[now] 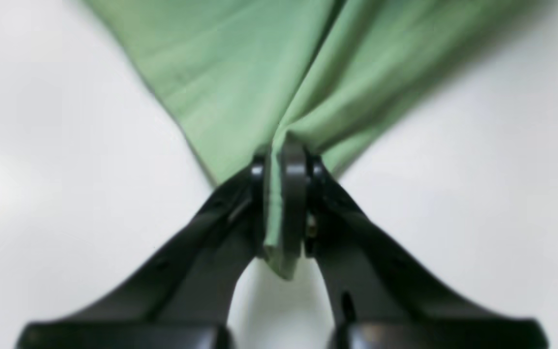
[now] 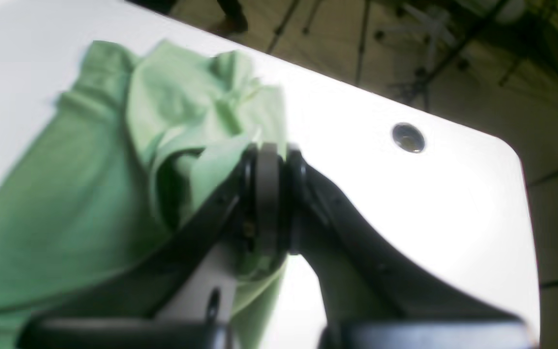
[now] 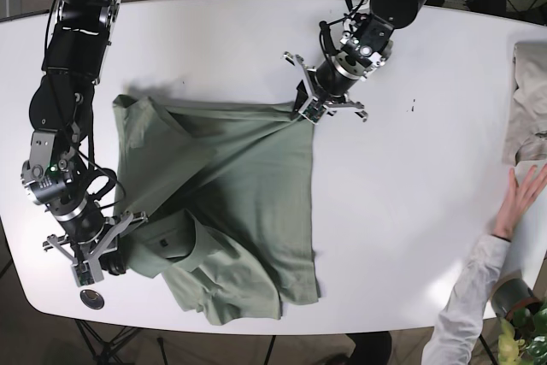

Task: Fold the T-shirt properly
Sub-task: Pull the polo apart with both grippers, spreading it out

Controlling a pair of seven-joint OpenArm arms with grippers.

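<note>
left gripper [image 1: 284, 194] sat closest in its wrist view, black fingers [image 1: 294, 203] pinched tight on a bunched corner of the green t-shirt [image 1: 240, 72], cloth fanning away over the white surface [image 1: 477, 169]. right gripper [image 2: 267, 203] in its wrist view was likewise clamped on a fold of the shirt, fingers [image 2: 266, 194] narrow with fabric between them, crumpled sleeve or collar area piled just beyond. a round metal insert [image 2: 408, 137] sat in the surface near its rounded corner, well apart from the cloth. blurry stands on the floor past the edge.

in the base view the t-shirt lay mid-surface, partly folded and rumpled, one corner held at the top by the left gripper, the lower left edge held by the right gripper. a person's hand [image 3: 521, 201] rested at the right edge, near a pale cloth pile [image 3: 528, 108], well apart from the shirt. a potted plant [image 3: 526, 335] stood below the corner.
</note>
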